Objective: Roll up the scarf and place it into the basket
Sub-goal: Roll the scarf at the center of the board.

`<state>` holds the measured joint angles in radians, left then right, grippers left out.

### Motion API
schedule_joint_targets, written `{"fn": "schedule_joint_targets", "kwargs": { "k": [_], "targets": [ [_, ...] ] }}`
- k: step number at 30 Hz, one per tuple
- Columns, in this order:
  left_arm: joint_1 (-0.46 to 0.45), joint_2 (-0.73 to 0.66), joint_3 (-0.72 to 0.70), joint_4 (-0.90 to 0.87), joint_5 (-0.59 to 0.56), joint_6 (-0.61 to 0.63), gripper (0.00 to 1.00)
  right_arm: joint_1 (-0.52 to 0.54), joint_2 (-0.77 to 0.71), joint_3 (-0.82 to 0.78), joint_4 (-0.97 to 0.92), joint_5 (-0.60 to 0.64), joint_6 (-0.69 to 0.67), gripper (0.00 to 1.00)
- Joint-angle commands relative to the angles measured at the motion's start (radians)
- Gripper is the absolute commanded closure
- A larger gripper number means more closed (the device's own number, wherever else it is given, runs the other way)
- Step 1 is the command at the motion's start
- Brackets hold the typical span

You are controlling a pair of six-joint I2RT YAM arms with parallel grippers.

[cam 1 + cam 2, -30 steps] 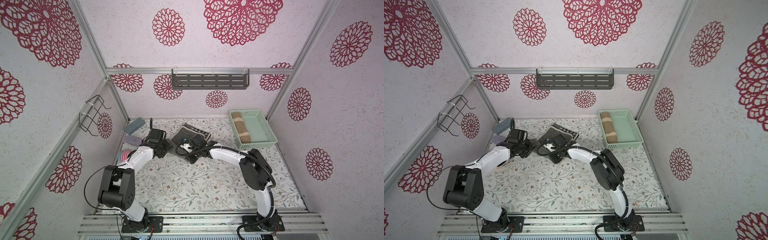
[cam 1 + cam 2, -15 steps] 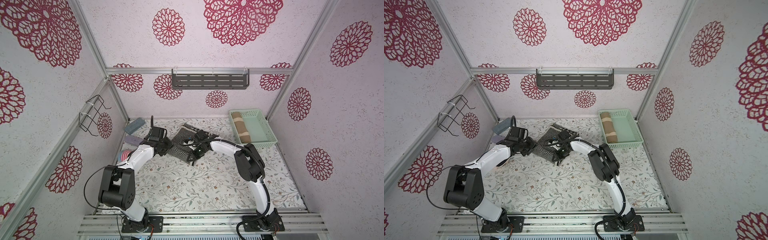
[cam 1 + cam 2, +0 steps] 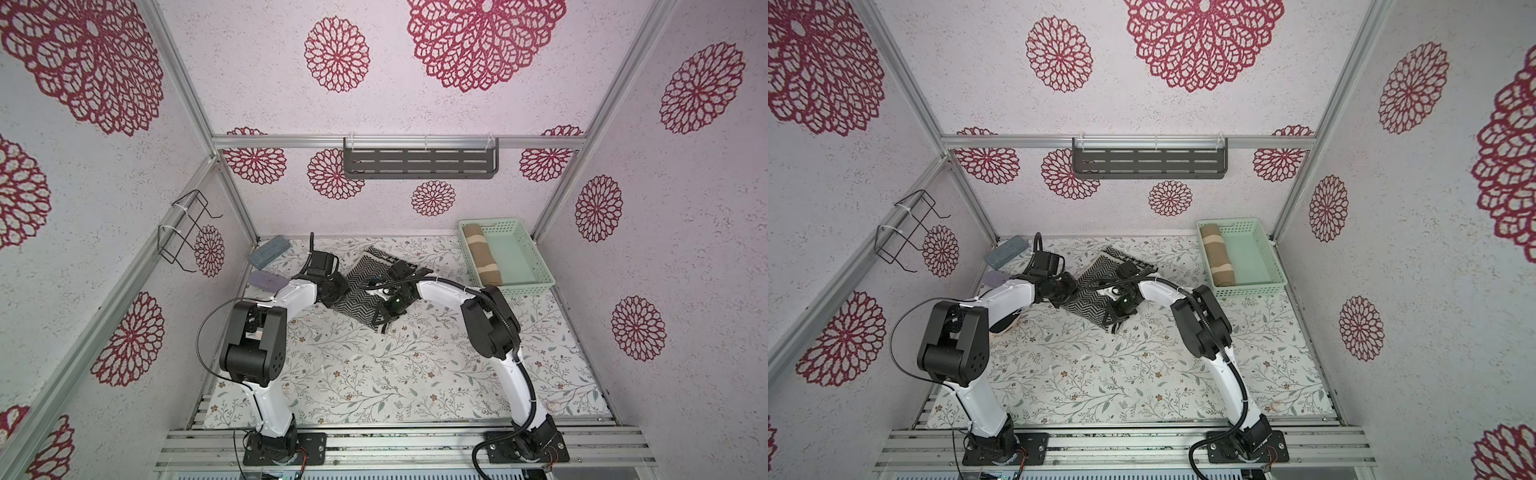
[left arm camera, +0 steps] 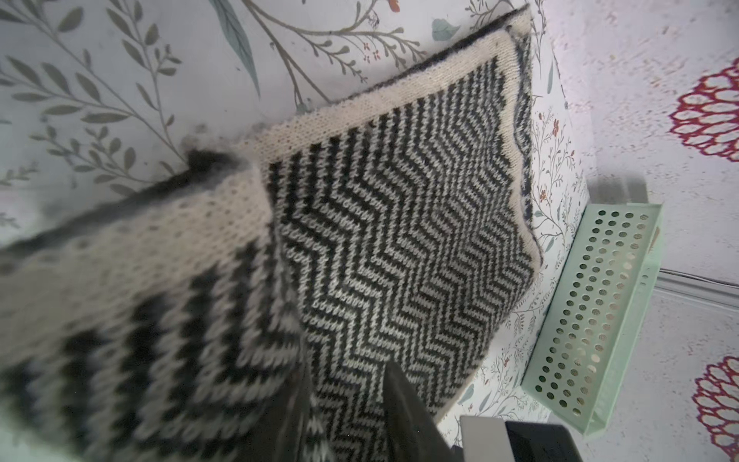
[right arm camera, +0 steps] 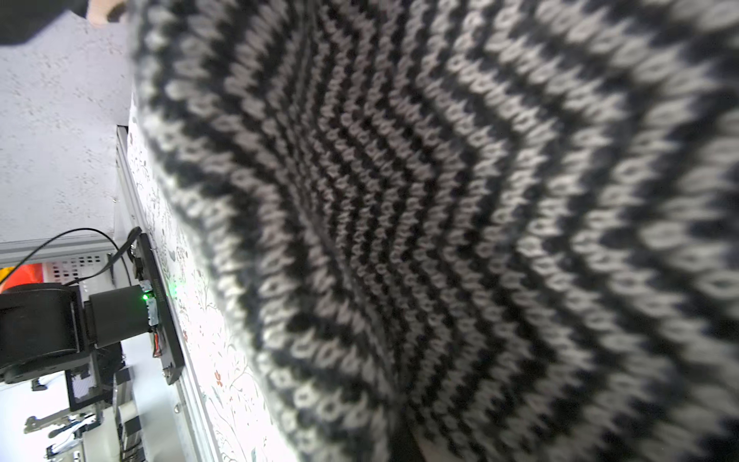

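The scarf (image 3: 360, 286) (image 3: 1094, 286), a black-and-white chevron knit, lies folded at the back middle of the table. My left gripper (image 3: 338, 293) (image 4: 346, 412) is at its left edge. Its fingers (image 4: 404, 412) stand apart over the knit, and a raised fold of scarf (image 4: 140, 288) lies against one of them. My right gripper (image 3: 384, 318) (image 3: 1115, 318) is shut on the scarf's near end, and the scarf (image 5: 440, 224) fills its wrist view. The mint-green basket (image 3: 536, 257) (image 3: 1268, 253) (image 4: 592, 312) stands at the back right.
A brown roll with beige bands (image 3: 482, 259) lies along the basket's left side. A grey-blue pad (image 3: 269, 252) and a lilac pad (image 3: 268, 280) lie at the back left. A dark slotted shelf (image 3: 419, 164) and a wire rack (image 3: 185, 232) hang on the walls.
My right gripper has stayed almost in place at the scarf's near end. The left gripper's fingers have come closer together at the scarf's left edge.
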<state>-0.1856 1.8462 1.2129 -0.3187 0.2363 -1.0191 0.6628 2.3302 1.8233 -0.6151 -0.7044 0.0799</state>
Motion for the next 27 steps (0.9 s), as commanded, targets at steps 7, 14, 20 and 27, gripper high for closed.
{"fn": "schedule_joint_targets", "kwargs": {
  "k": [7, 14, 20, 27],
  "targets": [
    [-0.014, -0.154, 0.027, -0.042, 0.012, 0.061, 0.62, -0.035, 0.035, 0.03, 0.003, -0.074, 0.08, 0.91],
    [-0.071, -0.157, -0.052, -0.05, 0.055, 0.07, 0.62, -0.038, 0.038, 0.031, -0.004, -0.084, 0.088, 0.9],
    [-0.091, -0.133, -0.073, -0.04, 0.062, 0.07, 0.63, -0.038, 0.039, 0.03, -0.012, -0.08, 0.092, 0.9],
    [-0.091, -0.157, -0.094, -0.046, 0.071, 0.071, 0.64, -0.039, 0.039, 0.031, -0.019, -0.059, 0.095, 0.9]
  ]
}}
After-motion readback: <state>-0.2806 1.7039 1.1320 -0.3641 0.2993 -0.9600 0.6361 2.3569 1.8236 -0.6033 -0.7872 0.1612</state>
